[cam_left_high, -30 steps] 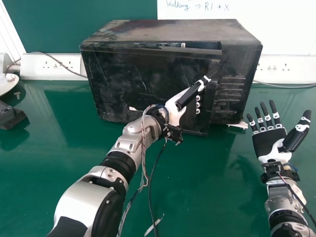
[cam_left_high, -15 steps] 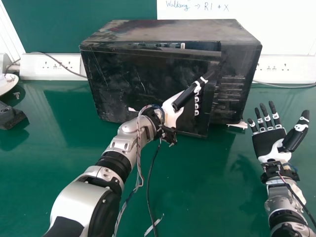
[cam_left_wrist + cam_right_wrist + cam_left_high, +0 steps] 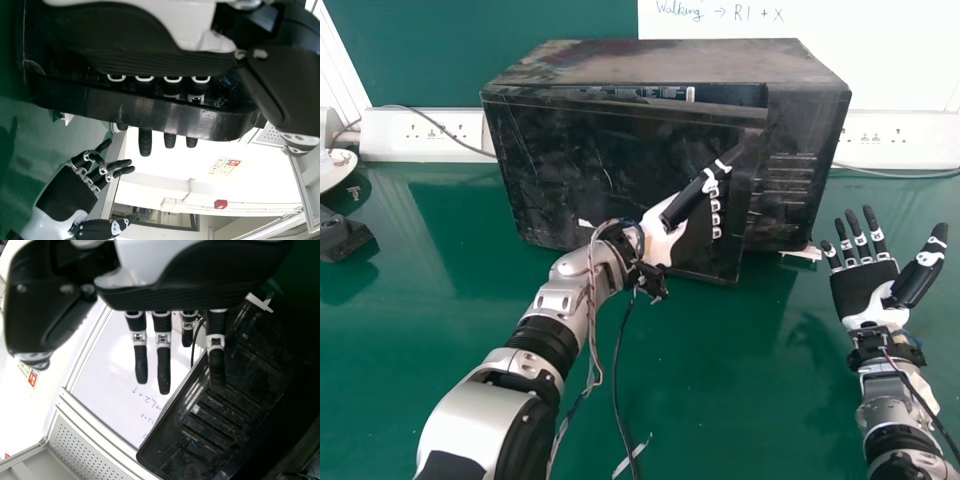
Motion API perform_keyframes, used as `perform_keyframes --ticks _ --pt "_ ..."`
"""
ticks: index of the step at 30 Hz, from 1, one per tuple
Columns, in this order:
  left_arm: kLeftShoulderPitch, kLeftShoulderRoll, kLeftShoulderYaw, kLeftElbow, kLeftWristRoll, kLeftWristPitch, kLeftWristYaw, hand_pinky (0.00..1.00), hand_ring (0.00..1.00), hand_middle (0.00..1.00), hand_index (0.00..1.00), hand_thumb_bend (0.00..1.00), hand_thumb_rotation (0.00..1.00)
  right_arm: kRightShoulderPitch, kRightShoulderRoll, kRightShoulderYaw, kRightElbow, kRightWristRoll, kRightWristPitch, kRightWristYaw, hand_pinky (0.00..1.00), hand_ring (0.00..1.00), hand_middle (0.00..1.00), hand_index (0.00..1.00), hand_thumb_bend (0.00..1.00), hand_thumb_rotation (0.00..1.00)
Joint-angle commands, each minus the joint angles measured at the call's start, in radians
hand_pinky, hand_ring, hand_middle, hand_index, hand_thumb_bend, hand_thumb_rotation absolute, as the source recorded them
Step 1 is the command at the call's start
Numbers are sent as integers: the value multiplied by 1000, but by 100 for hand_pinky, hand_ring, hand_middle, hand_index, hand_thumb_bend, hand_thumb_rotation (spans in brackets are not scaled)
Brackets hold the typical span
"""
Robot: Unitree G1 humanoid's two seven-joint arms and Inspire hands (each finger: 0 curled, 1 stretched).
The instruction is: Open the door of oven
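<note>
Two hands on this job, but only my left robot hand (image 3: 662, 232) is actually working. It's open, fingers straight, lying along the outer part of the flat black door (image 3: 590, 150) on the boxy black metal oven (image 3: 670, 62). The oven sits at the back of the glossy green surface (image 3: 720, 400), and its door is already ajar, free side angled towards me. In the left wrist view the shiny black door rim (image 3: 200, 117) crosses my fingers midway, with their tips poking out past it. Makes sense tbh: far from the hinge side you get the most leverage, and straight fingers reaching past the edge should drag it without needing a pinch. Can't tell exactly which face they bear on though. My right robot hand (image 3: 865, 290) is parked palm up over on the right, fingers relaxed, so probably just keeping out of the swing. I'd go outward and left next, gently, cos the tips could slip off.
</note>
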Motion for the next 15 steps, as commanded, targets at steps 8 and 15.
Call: perform_keyframes --ticks 8,15 --pt "26 0 -11 -60 -27 11 -113 34 50 61 70 90 98 -6 -4 -1 -3 3 -4 -3 50 63 76 81 100 91" --pt "73 13 -18 -132 -48 41 -163 37 51 60 70 89 98 -4 -6 -2 -3 5 -4 5 49 63 76 82 100 91"
